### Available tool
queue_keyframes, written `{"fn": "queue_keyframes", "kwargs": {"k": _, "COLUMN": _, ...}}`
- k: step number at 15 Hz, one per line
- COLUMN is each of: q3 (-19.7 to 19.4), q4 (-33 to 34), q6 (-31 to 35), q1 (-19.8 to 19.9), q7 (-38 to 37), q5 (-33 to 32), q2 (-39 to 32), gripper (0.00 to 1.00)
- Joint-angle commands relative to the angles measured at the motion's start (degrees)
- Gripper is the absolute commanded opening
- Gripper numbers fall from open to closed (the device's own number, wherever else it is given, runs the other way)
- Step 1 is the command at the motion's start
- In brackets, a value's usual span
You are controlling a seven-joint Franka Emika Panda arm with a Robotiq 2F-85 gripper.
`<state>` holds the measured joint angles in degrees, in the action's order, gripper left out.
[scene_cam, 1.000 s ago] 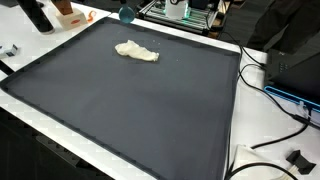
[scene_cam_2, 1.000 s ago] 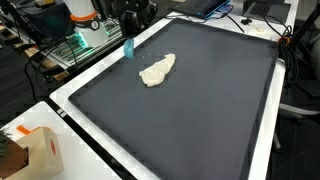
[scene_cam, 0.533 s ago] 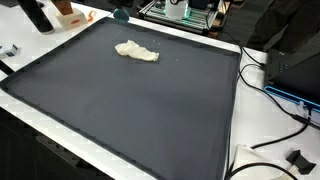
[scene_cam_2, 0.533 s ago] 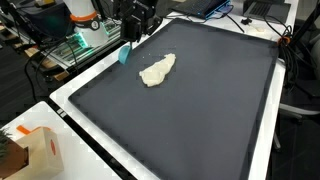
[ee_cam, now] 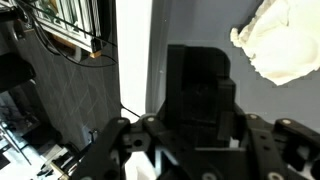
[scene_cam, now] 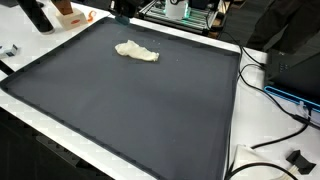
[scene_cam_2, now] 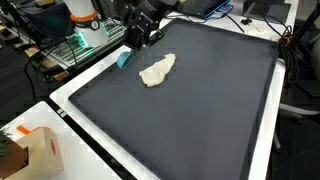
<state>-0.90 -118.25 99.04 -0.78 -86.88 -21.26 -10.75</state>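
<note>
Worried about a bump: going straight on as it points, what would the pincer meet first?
Likely the bare mat near its edge, below the blue object already held in the pincer.

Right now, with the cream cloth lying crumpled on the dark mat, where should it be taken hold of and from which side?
Probably from straight above, at the bunched middle of the cream cloth. It lies low and long on the dark mat with no edge standing up for a sideways approach, so close across its narrow width to pinch the folds.
</note>
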Motion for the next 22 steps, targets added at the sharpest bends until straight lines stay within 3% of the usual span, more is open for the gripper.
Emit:
{"fn": "queue_keyframes", "kwargs": {"k": 1, "q3": -0.7, "q4": 2.3, "q6": -3.2, "q1": -2.4, "q7": -7.2, "q5": -4.1, "q2": -3.2, "gripper": 0.27}}
{"fn": "queue_keyframes", "kwargs": {"k": 7, "q3": -0.6, "q4": 5.6, "q6": -10.1, "q1": -5.2, "q7": -12.5, "q5": -11.3, "q2": -8.7, "gripper": 0.27}}
{"fn": "queue_keyframes", "kwargs": {"k": 22, "q3": 0.4, "q4": 11.7, "q6": -20.6, "q1": -8.2, "q7": -5.0, "q5": -20.5, "q2": -17.7, "gripper": 0.27}}
